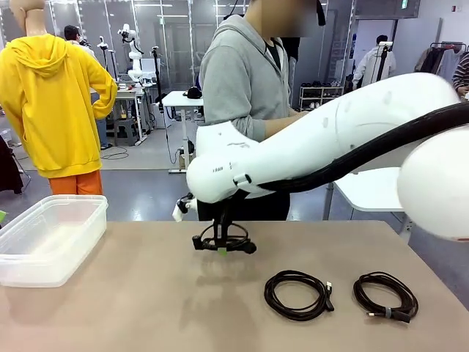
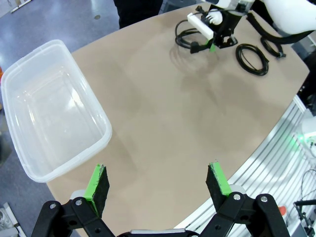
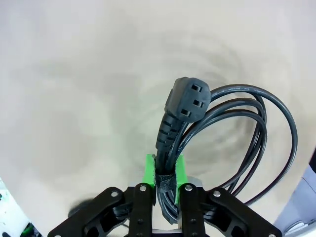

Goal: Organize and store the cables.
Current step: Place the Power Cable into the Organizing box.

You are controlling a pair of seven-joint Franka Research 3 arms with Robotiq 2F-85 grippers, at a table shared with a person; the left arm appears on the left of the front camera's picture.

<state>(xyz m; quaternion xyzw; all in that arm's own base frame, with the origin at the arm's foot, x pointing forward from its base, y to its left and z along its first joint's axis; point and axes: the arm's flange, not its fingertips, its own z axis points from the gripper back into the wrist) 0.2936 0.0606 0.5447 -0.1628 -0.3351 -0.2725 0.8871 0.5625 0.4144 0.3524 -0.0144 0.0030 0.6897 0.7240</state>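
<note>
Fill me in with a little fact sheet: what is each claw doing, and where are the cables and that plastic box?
Right claw: shut on one coiled cable, near the middle of the table
Left claw: open, holding nothing
Loose cables: middle coil and right-hand coil, lying on the table, apart
Plastic box: clear, on the robot's left, no cable inside
Person: standing at the far side

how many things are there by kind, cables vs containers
black cables: 3 (held cable in the right hand; near cable and far-right cable lying on the table)
clear plastic bin: 1
total: 4
</note>
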